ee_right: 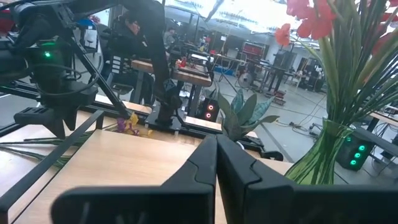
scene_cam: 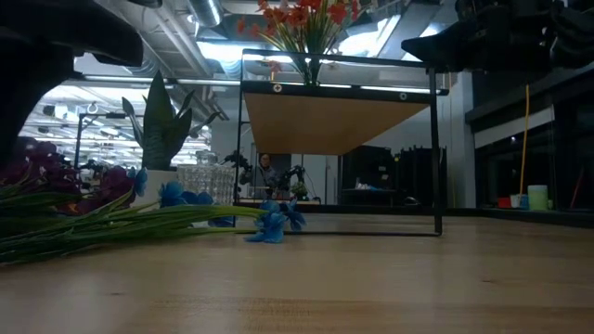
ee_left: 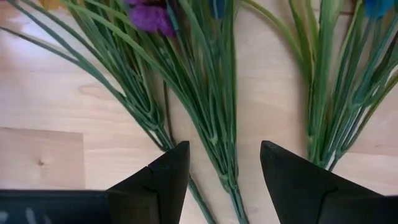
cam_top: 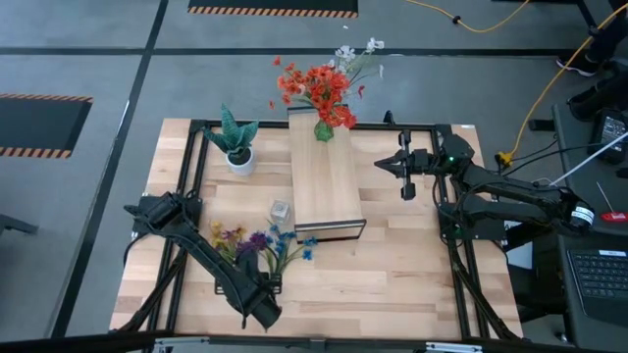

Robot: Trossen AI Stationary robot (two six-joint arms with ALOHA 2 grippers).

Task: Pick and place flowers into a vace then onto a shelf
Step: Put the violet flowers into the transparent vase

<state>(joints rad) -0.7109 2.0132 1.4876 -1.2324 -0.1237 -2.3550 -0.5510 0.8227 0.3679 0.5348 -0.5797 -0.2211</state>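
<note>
Three bunches of flowers (cam_top: 257, 243) lie flat on the table near the shelf's near left corner, purple, yellow and blue heads pointing toward the shelf (cam_top: 327, 181). My left gripper (ee_left: 224, 152) points down over their stem ends, open, with its fingers on either side of the middle bunch's green stems (ee_left: 214, 130); I see no touch. A green vase (cam_top: 324, 129) with red-orange and white flowers (cam_top: 319, 86) stands on the shelf's far end. An empty clear glass vase (cam_top: 281, 211) stands on the table left of the shelf. My right gripper (ee_right: 216, 149) waits shut and level, right of the shelf.
A spiky green plant in a white pot (cam_top: 237, 147) stands at the table's far left. A dark metal frame (cam_top: 191, 176) runs around the table. The yellow-headed bunch (ee_left: 124, 81) and the blue-headed bunch (ee_left: 336, 106) lie close on either side of my left gripper's fingers.
</note>
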